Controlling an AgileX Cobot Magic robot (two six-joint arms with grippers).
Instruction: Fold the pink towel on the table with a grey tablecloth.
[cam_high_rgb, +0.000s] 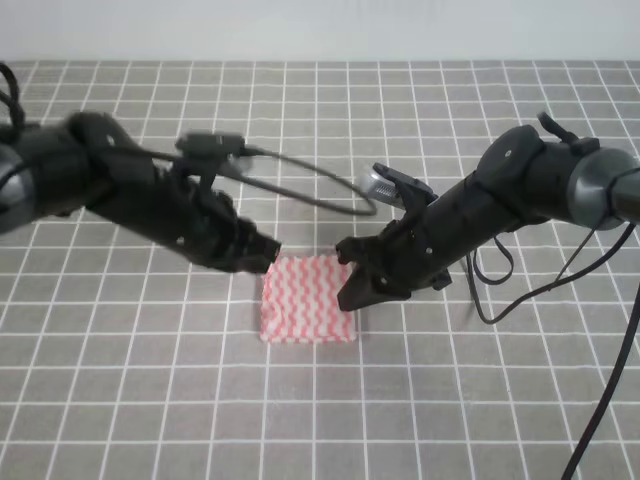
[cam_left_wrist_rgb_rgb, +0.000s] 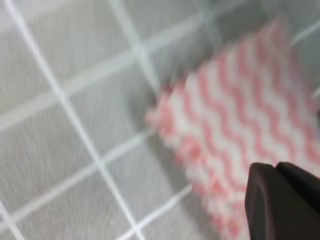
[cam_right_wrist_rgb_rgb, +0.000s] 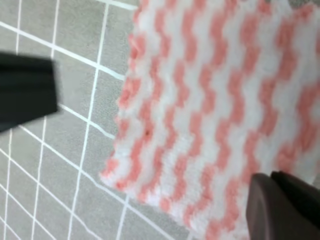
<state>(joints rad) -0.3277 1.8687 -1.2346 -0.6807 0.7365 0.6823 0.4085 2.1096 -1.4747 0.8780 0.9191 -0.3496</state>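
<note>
Lying between both claws, towel (cam_high_rgb: 308, 299) is sitting on grey table (cam_high_rgb: 150, 400); left gripper (cam_high_rgb: 266, 256) and right gripper (cam_high_rgb: 352, 290) are flanking its far corners, their spread unclear.

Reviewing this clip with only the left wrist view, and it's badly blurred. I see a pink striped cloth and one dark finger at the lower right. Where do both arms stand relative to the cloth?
Observer: In the high view the left gripper sits at the upper left corner of the pink towel, and the right gripper at its right edge.
Operator: Is the towel spread out or bunched?
Observer: It lies flat as a small, roughly square patch on the table with a grey tablecloth.
Operator: Is the right gripper holding it?
Observer: No. The right wrist view shows one finger over the towel and the other over bare grey cloth, so its jaws are apart.
</note>
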